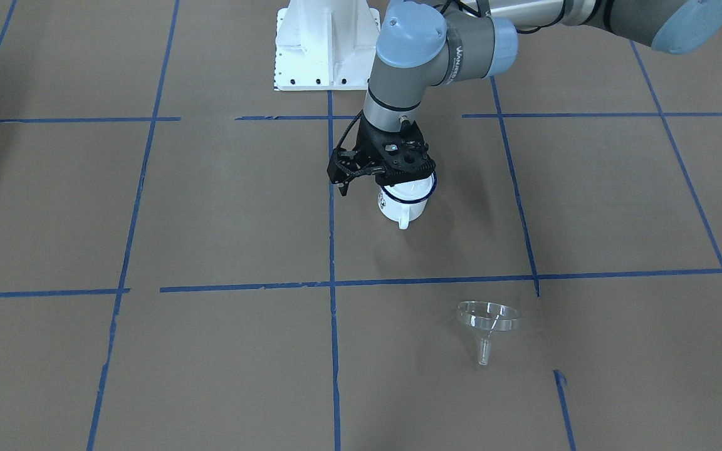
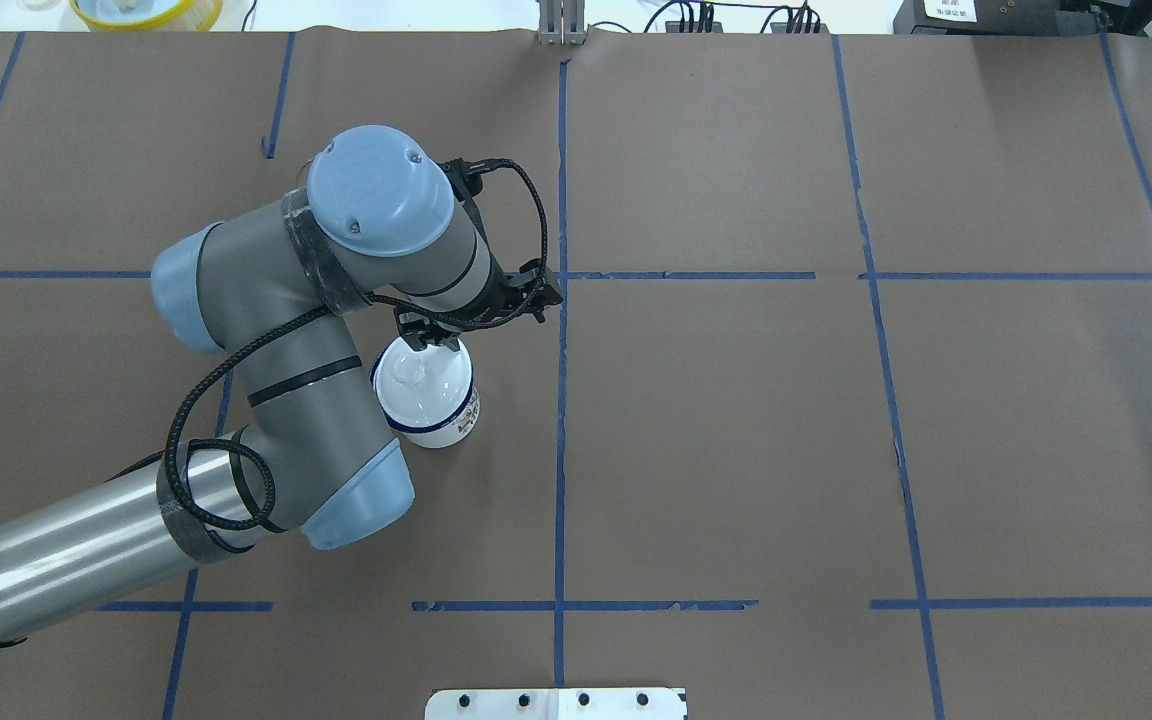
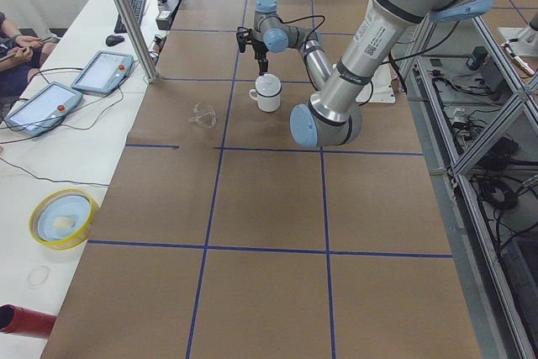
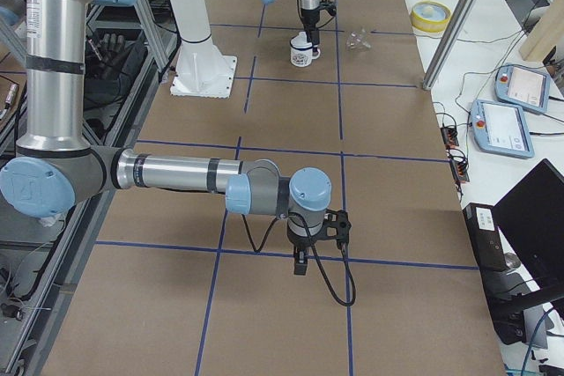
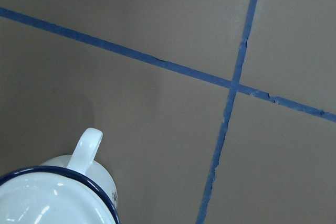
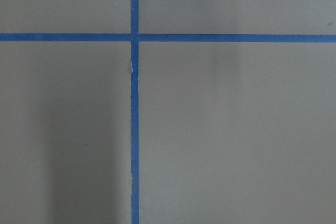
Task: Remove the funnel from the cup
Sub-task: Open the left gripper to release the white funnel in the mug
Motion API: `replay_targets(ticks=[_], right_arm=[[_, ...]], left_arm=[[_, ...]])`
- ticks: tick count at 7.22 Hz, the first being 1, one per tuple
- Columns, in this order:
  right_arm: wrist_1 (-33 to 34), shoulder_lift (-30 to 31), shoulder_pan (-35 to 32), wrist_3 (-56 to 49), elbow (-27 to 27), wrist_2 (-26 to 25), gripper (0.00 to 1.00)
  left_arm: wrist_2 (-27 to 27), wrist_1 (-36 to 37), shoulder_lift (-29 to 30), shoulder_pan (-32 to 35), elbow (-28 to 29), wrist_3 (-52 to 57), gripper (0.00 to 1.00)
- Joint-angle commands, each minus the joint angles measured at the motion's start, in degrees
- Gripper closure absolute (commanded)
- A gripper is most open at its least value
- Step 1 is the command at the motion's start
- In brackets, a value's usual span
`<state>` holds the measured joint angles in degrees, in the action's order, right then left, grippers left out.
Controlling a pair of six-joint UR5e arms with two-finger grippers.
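Found funnel (image 1: 487, 317) lying tipped on table (image 1: 210, 207), well apart from cup (image 1: 406, 205). Saw left gripper (image 1: 403, 180) right over cup's rim; it is wide open, holding nothing. Right gripper (image 4: 300, 266) also open and empty, well above bare table.

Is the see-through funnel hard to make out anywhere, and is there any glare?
Front-facing view: the funnel shows only by bright rim lines; exterior left view: just a faint outline; overhead view: glare streaks the left arm's metal tube.
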<state>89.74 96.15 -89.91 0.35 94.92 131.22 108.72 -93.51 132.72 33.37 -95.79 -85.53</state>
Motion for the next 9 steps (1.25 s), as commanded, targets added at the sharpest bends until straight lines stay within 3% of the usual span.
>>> replay_targets(ticks=[1, 7, 9], right_arm=[[0.0, 0.0, 0.0, 0.0, 0.0, 0.0, 0.0], [0.0, 0.0, 0.0, 0.0, 0.0, 0.0, 0.0], [0.0, 0.0, 0.0, 0.0, 0.0, 0.0, 0.0]], left_arm=[[0.0, -0.01, -0.18, -0.15, 0.16, 0.01, 0.0], [-0.09, 0.17, -0.09, -1.29, -0.97, 0.01, 0.0], [-0.09, 2.35, -1.74, 0.37, -7.88, 0.54, 0.0]])
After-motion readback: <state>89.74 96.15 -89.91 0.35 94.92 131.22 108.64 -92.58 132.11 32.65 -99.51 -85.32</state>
